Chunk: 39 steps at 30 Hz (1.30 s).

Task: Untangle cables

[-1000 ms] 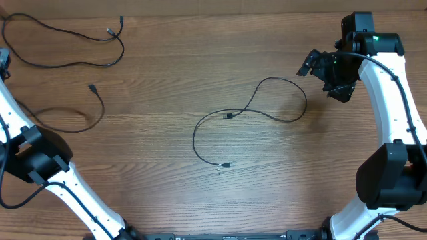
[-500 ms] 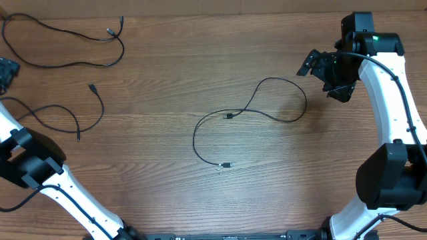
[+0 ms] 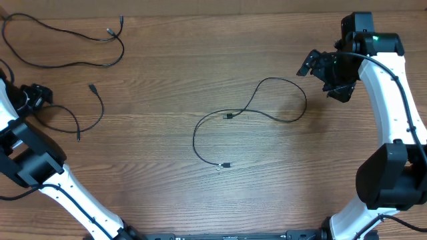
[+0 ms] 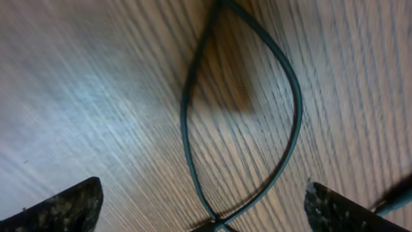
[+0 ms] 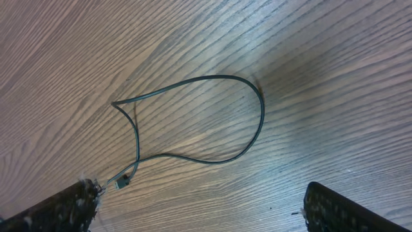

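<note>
On the tabletop (image 3: 167,193), the looped cable (image 3: 101,105) is lying at nine o'clock. I am hovering the left fingers (image 4: 71,206), spread wide, above it and aiming for its crossing (image 4: 215,222). The right fingers (image 5: 335,206) are idling wide at two o'clock.

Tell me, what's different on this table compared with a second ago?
The left gripper swung in from the table's edge toward the left cable and now hangs open over one loop of it. That cable's loose end dropped across its lower part. The right gripper, the middle cable and the corner cable stayed put.
</note>
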### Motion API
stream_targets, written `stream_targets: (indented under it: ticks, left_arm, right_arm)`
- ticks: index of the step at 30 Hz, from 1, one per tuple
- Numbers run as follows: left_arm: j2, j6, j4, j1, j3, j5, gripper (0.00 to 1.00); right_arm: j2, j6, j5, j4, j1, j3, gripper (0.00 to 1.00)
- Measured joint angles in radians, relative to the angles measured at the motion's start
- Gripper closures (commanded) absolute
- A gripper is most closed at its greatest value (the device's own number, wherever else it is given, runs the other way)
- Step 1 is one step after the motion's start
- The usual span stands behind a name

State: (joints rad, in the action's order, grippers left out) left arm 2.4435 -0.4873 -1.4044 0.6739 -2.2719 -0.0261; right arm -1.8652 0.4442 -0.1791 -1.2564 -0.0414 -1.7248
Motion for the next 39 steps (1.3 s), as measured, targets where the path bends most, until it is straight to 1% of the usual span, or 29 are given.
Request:
stream_targets:
  ticks: [1,4,5,6,8,11,13,14,16,20,22,24,27,35,39]
  left_arm:
    - [0.0,0.01,0.007,0.0,0.014,-0.005,0.24]
    - [0.0,0.028,0.029,0.0,0.055,-0.022,0.19]
    - [0.0,0.028,0.036,0.0,0.069,-0.026,0.19]
    - [0.0,0.03,0.043,0.0,0.084,-0.028,0.2]
    - [0.0,0.033,0.057,0.0,0.112,-0.035,0.29]
    - [0.0,0.042,0.076,0.0,0.153,-0.041,0.34]
    - [0.0,0.042,0.09,0.0,0.173,-0.043,0.42]
    - [0.0,0.043,0.096,0.0,0.182,-0.045,0.49]
    - [0.0,0.044,0.108,0.0,0.203,-0.046,0.59]
    - [0.0,0.049,0.126,0.0,0.22,-0.044,0.69]
    - [-0.005,0.047,0.135,0.0,0.229,-0.042,0.82]
    - [-0.011,0.045,0.15,0.0,0.24,-0.042,0.91]
    - [-0.019,0.026,0.179,0.0,0.254,-0.053,0.96]
    - [-0.021,0.007,0.327,0.001,0.267,-0.243,0.96]
    - [-0.016,-0.011,0.364,0.001,0.27,-0.322,0.95]
  right_arm:
    - [0.0,0.0,0.0,0.0,0.0,0.0,0.0]
    - [0.0,0.0,0.0,-0.001,0.0,0.0,0.0]
    - [0.0,0.0,0.0,-0.001,0.0,0.0,0.0]
    - [0.0,0.0,0.0,0.0,0.0,0.0,0.0]
    - [0.0,0.0,0.0,0.0,0.0,0.0,0.0]
    - [0.0,0.0,0.0,0.0,0.0,0.0,0.0]
    - [0.0,0.0,0.0,0.0,0.0,0.0,0.0]
    - [0.0,0.0,0.0,-0.001,0.0,0.0,0.0]
    - [0.0,0.0,0.0,-0.001,0.0,0.0,0.0]
    - [0.0,0.0,0.0,0.0,0.0,0.0,0.0]
    - [0.0,0.0,0.0,0.0,0.0,0.0,0.0]
    - [0.0,0.0,0.0,0.0,0.0,0.0,0.0]
    - [0.0,0.0,0.0,0.0,0.0,0.0,0.0]
    - [0.0,0.0,0.0,0.0,0.0,0.0,0.0]
    - [0.0,0.0,0.0,0.0,0.0,0.0,0.0]
